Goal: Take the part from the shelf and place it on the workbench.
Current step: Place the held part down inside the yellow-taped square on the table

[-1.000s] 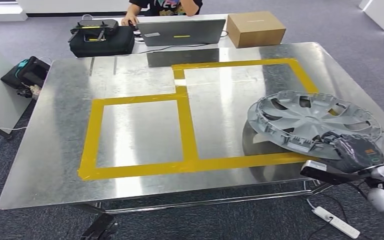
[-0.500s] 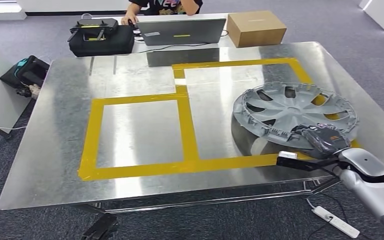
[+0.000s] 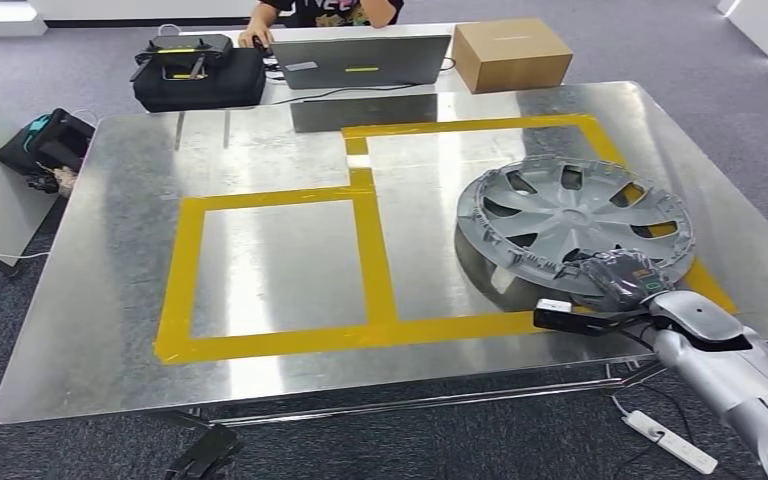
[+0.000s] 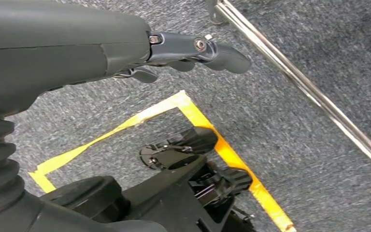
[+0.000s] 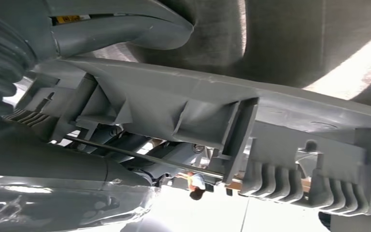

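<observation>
One grey wheel cover [image 3: 575,212] is on the one metal table [image 3: 110,300], which carries two yellow tape rectangles [image 3: 275,265]. At the far edge there are one laptop [image 3: 365,62], one cardboard box [image 3: 510,55] and one black case [image 3: 198,75]. One white power strip [image 3: 672,442] lies on the floor.

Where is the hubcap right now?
In the head view, the hubcap is over the table's right side, across the yellow tape, its near rim gripped by the right hand.
</observation>
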